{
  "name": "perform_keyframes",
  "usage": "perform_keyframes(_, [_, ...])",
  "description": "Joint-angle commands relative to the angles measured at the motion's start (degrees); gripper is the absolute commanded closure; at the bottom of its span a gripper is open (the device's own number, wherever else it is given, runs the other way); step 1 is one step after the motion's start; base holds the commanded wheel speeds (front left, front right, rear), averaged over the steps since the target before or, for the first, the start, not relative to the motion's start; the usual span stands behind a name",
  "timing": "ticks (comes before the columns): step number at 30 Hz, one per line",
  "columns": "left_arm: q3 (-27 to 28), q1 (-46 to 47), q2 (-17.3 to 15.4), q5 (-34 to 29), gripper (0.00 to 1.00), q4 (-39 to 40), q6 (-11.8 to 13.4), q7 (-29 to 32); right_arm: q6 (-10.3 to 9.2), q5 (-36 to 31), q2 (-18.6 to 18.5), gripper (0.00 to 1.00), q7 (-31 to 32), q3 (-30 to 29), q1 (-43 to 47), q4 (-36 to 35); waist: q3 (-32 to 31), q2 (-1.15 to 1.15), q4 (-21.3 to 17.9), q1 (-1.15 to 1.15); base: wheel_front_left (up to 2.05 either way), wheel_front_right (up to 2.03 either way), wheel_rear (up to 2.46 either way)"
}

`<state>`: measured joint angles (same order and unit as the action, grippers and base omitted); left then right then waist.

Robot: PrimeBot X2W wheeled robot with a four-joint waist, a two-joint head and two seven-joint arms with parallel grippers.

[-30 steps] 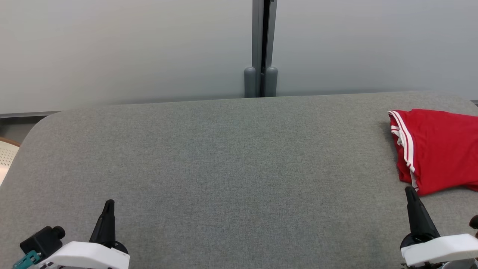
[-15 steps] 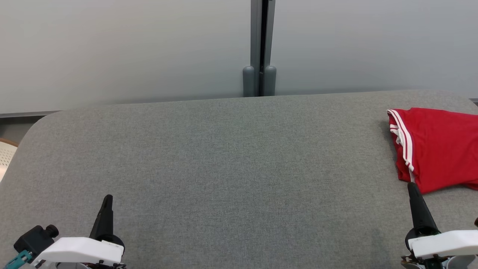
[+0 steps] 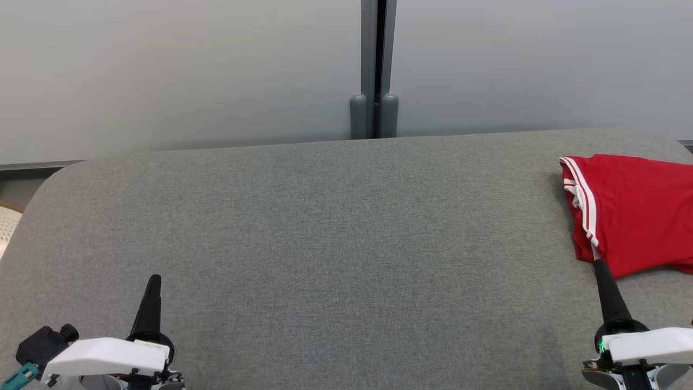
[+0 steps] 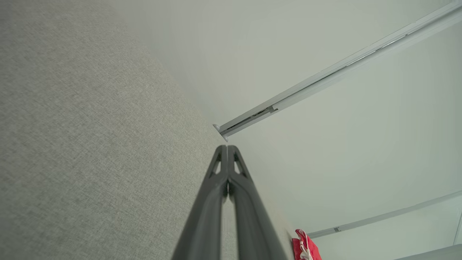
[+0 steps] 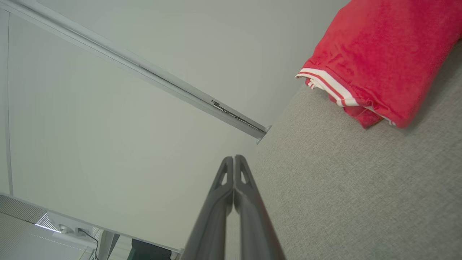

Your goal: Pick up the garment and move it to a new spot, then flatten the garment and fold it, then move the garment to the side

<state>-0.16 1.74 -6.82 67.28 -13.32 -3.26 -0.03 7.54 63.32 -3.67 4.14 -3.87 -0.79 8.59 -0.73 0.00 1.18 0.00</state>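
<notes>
My jaws are pressed shut on both arms and hold nothing: the left fingers [image 4: 216,202] meet at their tips, and so do the right fingers [image 5: 216,206]. Both pairs hover well above the near part of the grey surface [image 3: 325,216], pointing away from me. The red garment [image 3: 633,211] lies far off to my right on that surface. It is bundled into a folded heap with its white-striped hem [image 3: 587,208] turned toward the middle. I judge the folding and the move to the side as done, or all but done. What remains is to leave the cloth alone and settle my arms. To do that well I should keep the right jaws closed and draw them straight back. From my head the right fingertip seems to meet the garment's near corner, though my right wrist shows bare surface between them. Any sideways sweep there could catch the hem and spoil the fold. The garment's right part is cut off by the picture edge, so I cannot tell how neat the fold is. Nor can I tell whether the cloth overhangs the surface, or what kind of garment it is.
</notes>
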Motion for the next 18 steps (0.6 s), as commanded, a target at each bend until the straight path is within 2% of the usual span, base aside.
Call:
perform_keyframes(1, [0.68,1.75,-0.25,1.24,1.00,0.43,-0.49,0.26,-0.04,1.64,-0.17,1.00,0.26,-0.31,-1.29,-0.09,0.02,0.00,-0.02,0.00,0.00,0.00,0.00])
perform_keyframes(18, [2.95,2.95,1.22,9.84,1.00,0.03,-1.98,2.56,-0.03,11.52,0.08,1.00,1.04,-1.09,-2.97,1.90,0.29,0.00,-0.37,0.00,0.00,0.00,0.00])
